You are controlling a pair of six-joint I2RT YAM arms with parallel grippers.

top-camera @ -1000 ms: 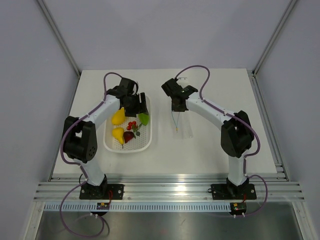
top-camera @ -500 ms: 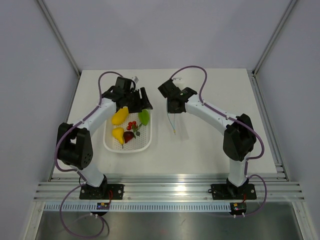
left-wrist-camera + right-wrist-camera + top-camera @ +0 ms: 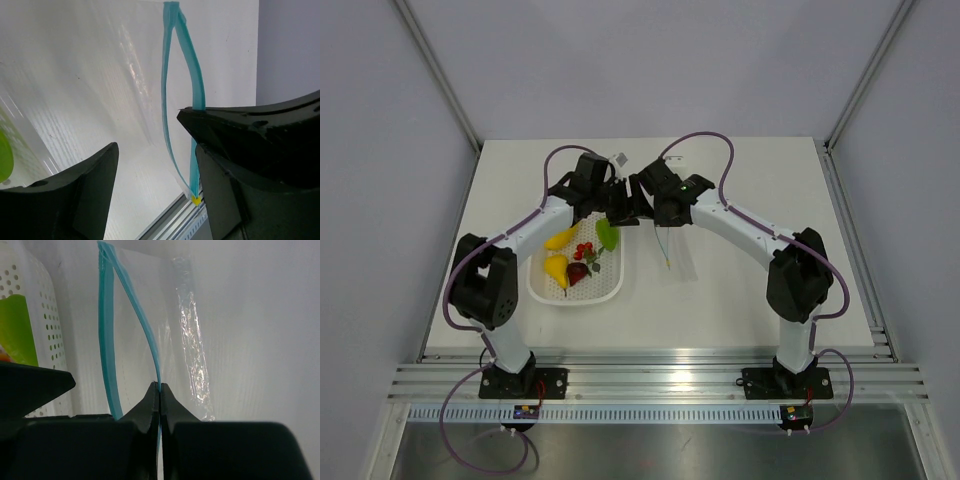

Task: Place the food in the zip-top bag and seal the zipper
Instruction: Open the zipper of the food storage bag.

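The clear zip-top bag [image 3: 200, 340] hangs from my right gripper [image 3: 160, 388], which is shut on one lip of the light blue zipper [image 3: 145, 335]. The other lip [image 3: 106, 340] bows away, so the mouth gapes. In the top view the right gripper [image 3: 660, 212] holds the zipper [image 3: 663, 245] just right of the basket. My left gripper [image 3: 622, 205] is open beside it. In the left wrist view its jaws [image 3: 155, 157] straddle the free zipper lip [image 3: 165, 100]. The food lies in the basket: two yellow fruits [image 3: 558, 238], green leaf [image 3: 607, 234], dark red fruit [image 3: 577, 273] and red berries [image 3: 584, 250].
The white perforated basket [image 3: 610, 290] lies on the table left of centre, and its wall shows in the right wrist view [image 3: 42, 315]. The two wrists are nearly touching over its far right corner. Grey walls stand on three sides of the white table.
My left gripper has swung right from over the basket to the bag's mouth. My right gripper has shifted slightly left with the bag in it.
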